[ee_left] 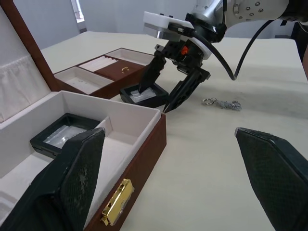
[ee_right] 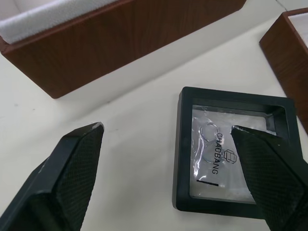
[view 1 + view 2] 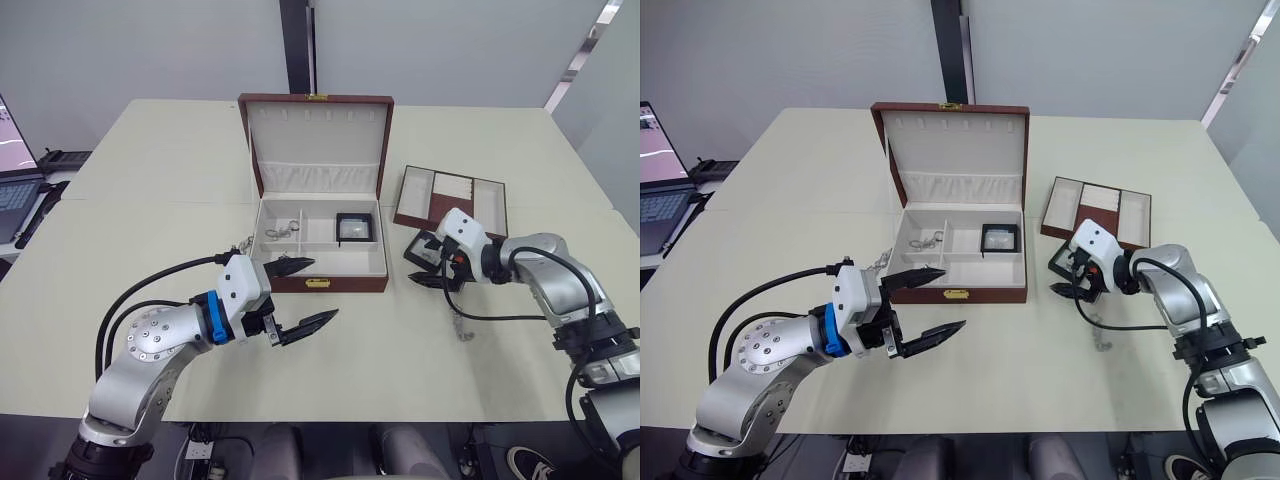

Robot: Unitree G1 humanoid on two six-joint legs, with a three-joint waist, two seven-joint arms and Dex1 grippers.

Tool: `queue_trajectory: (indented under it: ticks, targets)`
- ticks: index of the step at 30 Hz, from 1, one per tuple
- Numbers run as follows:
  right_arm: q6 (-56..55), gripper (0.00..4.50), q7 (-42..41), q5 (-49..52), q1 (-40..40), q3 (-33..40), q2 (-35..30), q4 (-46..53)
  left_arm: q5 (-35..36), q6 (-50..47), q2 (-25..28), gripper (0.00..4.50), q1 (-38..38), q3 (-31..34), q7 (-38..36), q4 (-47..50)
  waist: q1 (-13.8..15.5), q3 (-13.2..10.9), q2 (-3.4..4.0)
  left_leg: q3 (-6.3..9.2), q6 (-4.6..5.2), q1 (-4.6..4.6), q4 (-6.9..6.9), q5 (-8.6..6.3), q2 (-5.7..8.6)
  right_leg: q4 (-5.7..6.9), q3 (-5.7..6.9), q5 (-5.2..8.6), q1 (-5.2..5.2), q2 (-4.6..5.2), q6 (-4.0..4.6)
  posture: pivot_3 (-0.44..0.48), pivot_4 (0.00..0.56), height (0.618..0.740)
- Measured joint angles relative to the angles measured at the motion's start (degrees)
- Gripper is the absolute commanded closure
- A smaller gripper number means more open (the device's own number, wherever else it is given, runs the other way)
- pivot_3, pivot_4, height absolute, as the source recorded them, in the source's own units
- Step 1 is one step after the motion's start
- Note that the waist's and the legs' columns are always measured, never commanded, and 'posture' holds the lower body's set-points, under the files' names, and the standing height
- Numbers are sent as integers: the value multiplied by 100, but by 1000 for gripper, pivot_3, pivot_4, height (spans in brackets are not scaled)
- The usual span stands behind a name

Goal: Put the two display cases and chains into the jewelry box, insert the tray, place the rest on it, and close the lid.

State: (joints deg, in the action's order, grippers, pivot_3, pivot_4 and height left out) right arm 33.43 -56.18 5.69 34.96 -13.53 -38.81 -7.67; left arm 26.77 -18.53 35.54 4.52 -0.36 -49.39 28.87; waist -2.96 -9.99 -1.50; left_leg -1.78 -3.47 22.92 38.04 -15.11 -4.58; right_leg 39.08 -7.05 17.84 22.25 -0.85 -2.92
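Over the second display case (image 2: 230, 149), lying on the table between the jewelry box (image 3: 322, 283) and the tray (image 3: 452, 198), the right gripper (image 3: 428, 266) hangs spread wide (one finger above the clear top); a careless close could skid the case toward the loose chain (image 1: 222, 103).

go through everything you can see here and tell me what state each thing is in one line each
Jewelry box: open, lid standing upright.
Display case in the box: lying flat in a right-hand compartment.
Second display case: flat on the table, not yet gripped.
Tray: on the table right of the box, not inserted.
Chain in the box: lying in a left compartment.
Chain on the table: loose.
Left hand: open, empty.
Right hand: open over the second case.
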Motion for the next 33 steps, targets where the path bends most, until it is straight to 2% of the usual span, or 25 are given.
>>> queue_trajectory:
  ticks: [4, 14, 22, 26, 33]
  targets:
    - [-38, 1990, 7, -23, 1, -3, 55, -66, 3, -92, 0, 0, 88, -40, 5, 0, 1, 0, 0, -1, 0, 1, 0, 0, 0, -1, -1, 0, 0, 0, 0, 0, 150, 740]
    - [-78, 4483, 51, -53, 2, -1, 56, -138, 5, -104, 0, 0, 87, -41, -1, 0, 1, 0, 0, 0, 0, 0, 0, 0, 0, -1, 0, 0, 0, 0, 0, 0, 150, 740]
    - [-114, 4487, 0, -40, 0, 0, 2, -130, -75, 65, -170, 0, 21, -48, 34, -25, 2, 0, 0, 0, 0, 1, 0, 0, 0, -1, 0, 0, 0, 0, 0, 0, 150, 740]
    - [29, 4487, -270, 44, 36, 91, -351, 80, -108, 151, -210, 0, -126, -37, 119, -27, 6, 0, 0, -1, 0, 1, -1, 0, 0, -2, -1, 0, 0, 1, 0, 0, 150, 740]
    - [627, 4487, -880, 549, 777, 209, -598, 691, -102, 153, -306, 0, -678, 333, 543, 56, -43, 0, 1, 7, 1, -2, -4, 0, -2, 0, 1, 0, 1, -3, 1, 0, 150, 740]
